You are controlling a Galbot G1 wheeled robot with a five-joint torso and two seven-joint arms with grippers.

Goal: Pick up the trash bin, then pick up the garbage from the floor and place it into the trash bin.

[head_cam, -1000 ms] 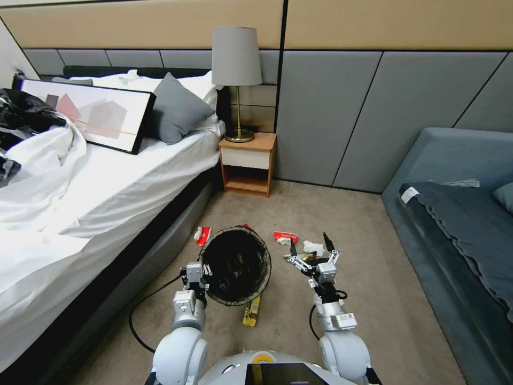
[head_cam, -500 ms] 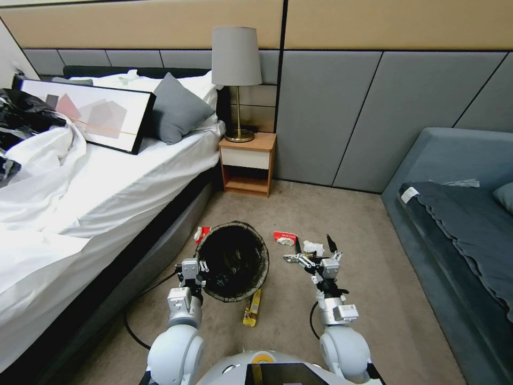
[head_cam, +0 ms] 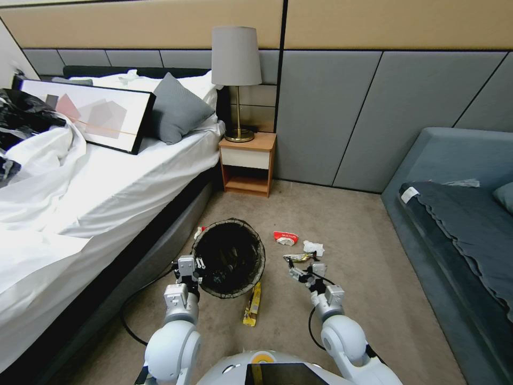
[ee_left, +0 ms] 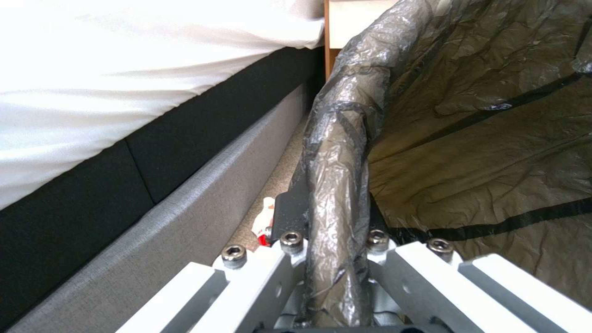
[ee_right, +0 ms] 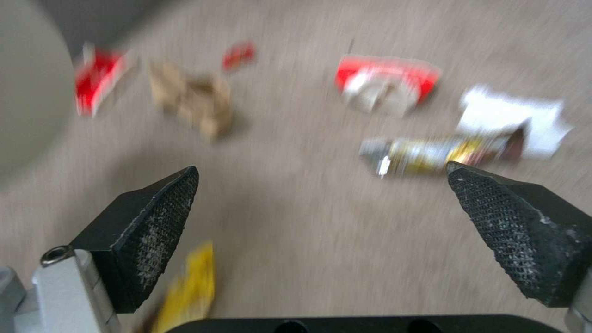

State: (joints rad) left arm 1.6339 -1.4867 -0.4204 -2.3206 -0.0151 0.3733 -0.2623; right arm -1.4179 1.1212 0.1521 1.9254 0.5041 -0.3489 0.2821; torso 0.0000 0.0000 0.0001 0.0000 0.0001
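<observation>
- Since a second ago your right claw [head_cam: 303, 269] has dropped low and pulled back toward the robot, and the trash bin [head_cam: 228, 259] has drifted a bit forward and toward the bed [head_cam: 80, 182].
- That right claw is spread wide with nothing in it. In the right wrist view [ee_right: 321, 185] its two black textured fingertips [ee_right: 162, 203] hang over bare carpet.
- Just ahead of it on the floor: a gold-and-silver wrapper [head_cam: 299, 258] touching a white paper scrap [head_cam: 313, 247], and a red-and-white packet [head_cam: 285, 237] a little further on.
- Your left claw [head_cam: 199, 266] is clamped on the bin's rim. The left wrist view [ee_left: 336, 259] shows the bag-covered rim pinched between the fingers.
- Bin is held up off the floor, mouth tilted toward the head camera, right beside the bed frame.
- A yellow wrapper [head_cam: 252, 306] lies on the carpet just under the bin, and another red packet [head_cam: 199, 231] sits behind it by the bed.
</observation>
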